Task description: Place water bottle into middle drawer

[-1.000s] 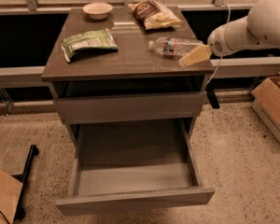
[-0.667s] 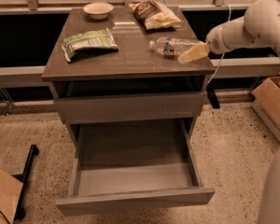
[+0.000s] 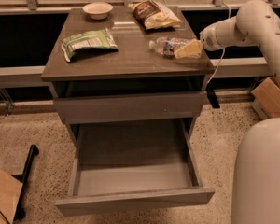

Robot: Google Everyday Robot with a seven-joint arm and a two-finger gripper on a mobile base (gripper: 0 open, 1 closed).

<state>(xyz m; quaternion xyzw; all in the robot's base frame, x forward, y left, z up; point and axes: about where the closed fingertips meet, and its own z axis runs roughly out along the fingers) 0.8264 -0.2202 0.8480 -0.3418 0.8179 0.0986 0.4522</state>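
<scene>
Water bottle (image 3: pixel 165 45) lies on its side on the cabinet's top surface (image 3: pixel 126 62), toward the right edge, with its white cap pointing left and its label band showing round the middle. You have the end effector (image 3: pixel 185 50) right at its right-hand end, overlapping the base in this view, at the tip of the white arm that reaches in from the right. You cannot tell from here how far open the end effector is, or whether it has hold of anything.

Below, the middle drawer (image 3: pixel 135 178) is pulled well out toward the near side, with its pale grey floor bare and its low side walls in full sight. The drawer front above it (image 3: pixel 130 107) sits only slightly forward of the cabinet body.

Also on the surface: a green snack bag (image 3: pixel 88 42) on the left, a brown-and-yellow snack bag (image 3: pixel 155 15) at the far right, just beyond the task's object, and a small pale bowl (image 3: pixel 97 9) at the far edge, well apart from the end effector. A cardboard box (image 3: pixel 270 97) stands on the floor to the right.
</scene>
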